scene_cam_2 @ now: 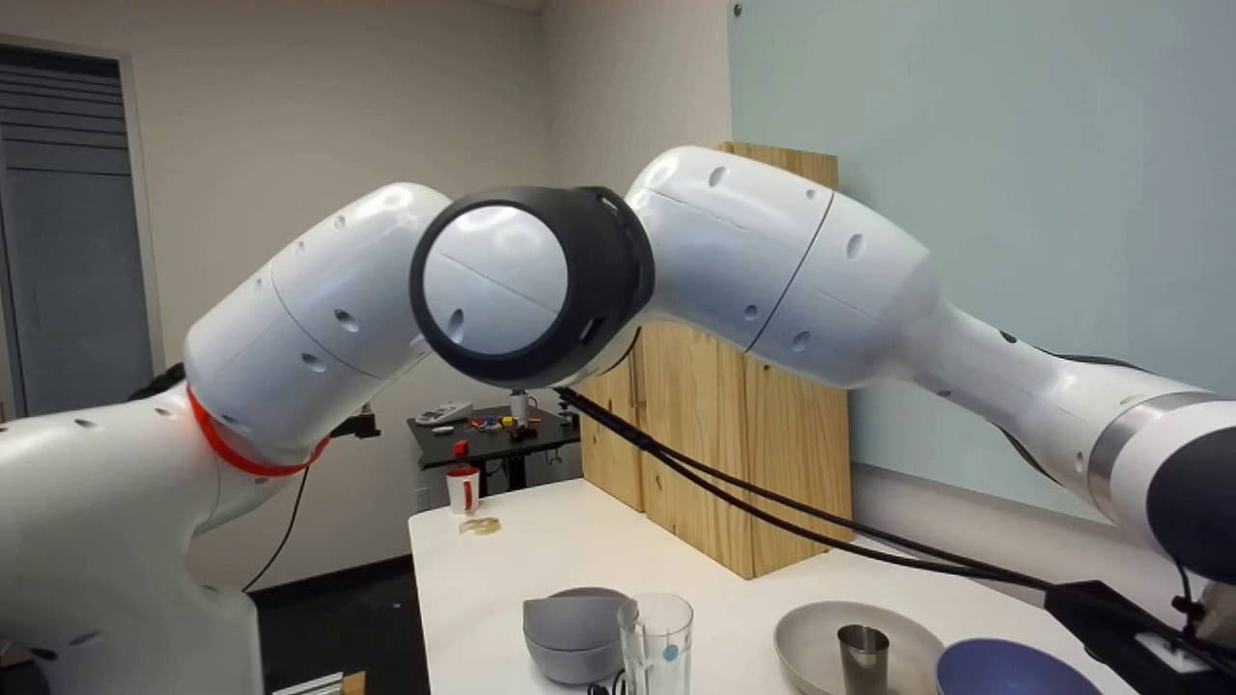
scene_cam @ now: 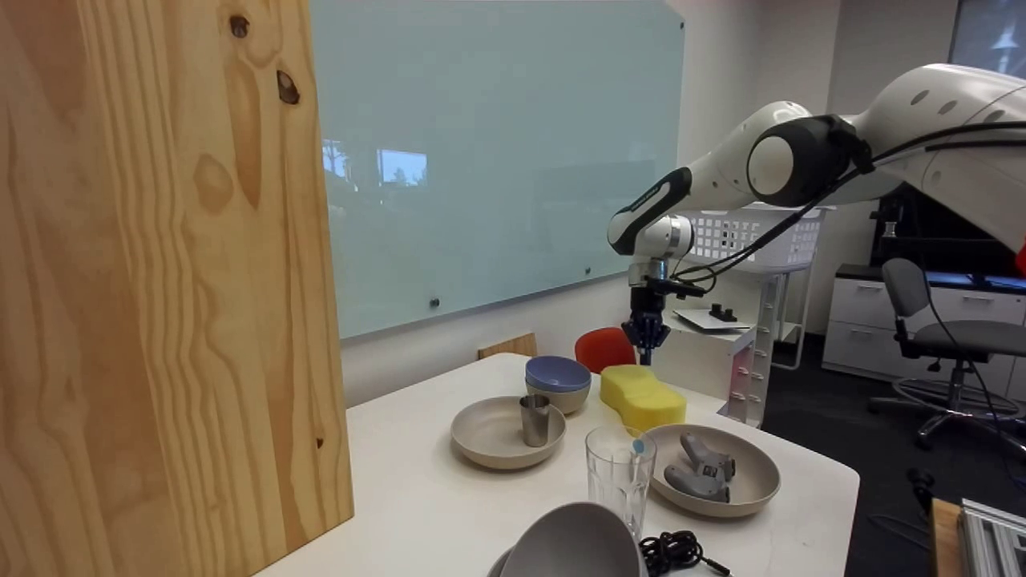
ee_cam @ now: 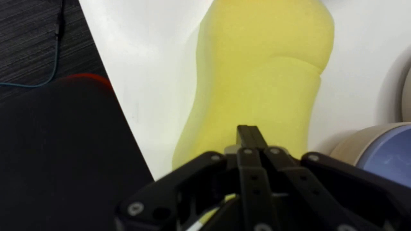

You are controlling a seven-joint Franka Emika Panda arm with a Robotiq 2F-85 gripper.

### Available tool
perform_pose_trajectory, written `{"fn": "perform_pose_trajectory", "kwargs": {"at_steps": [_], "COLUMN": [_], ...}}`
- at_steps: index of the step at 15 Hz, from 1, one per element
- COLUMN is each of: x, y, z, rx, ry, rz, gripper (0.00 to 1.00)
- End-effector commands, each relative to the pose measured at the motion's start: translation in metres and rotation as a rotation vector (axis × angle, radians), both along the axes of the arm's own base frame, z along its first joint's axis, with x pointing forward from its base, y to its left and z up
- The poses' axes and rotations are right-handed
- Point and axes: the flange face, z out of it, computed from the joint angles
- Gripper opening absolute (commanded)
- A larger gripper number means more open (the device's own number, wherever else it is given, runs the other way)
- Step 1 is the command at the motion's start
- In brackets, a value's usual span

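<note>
My gripper (scene_cam: 646, 358) points straight down, its black fingers pressed together with nothing between them. It is right over the far end of a yellow, waisted sponge (scene_cam: 641, 398) lying on the white table. In the wrist view the fingertips (ee_cam: 252, 129) show against the sponge's top (ee_cam: 263, 80); I cannot tell whether they touch it. A blue bowl (scene_cam: 559, 373) stacked on a beige bowl stands beside the sponge; it also shows in the wrist view (ee_cam: 390, 160). A beige plate (scene_cam: 757, 481) with a grey game controller (scene_cam: 705, 471) lies at the sponge's near end.
Another beige plate (scene_cam: 481, 437) holds a metal cup (scene_cam: 535, 421). A clear glass (scene_cam: 621, 481), grey bowls (scene_cam: 573, 545) and a black cable (scene_cam: 675, 551) stand nearer the camera. Tall wooden panels (scene_cam_2: 705, 434) rise from the table. A red chair (ee_cam: 64, 144) is beside the table edge.
</note>
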Motion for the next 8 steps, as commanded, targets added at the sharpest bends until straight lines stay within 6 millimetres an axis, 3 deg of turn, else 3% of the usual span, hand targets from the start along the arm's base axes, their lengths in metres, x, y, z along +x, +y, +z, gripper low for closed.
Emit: {"fn": "perform_pose_trajectory", "kwargs": {"at_steps": [1, 8], "x": [0.014, 0.014], "y": [0.016, 0.027], "z": [-0.014, -0.036], "rx": [0.024, 0.05], "ry": [-0.005, 0.013], "rz": [0.014, 0.019], "gripper": [0.0, 0.0]}}
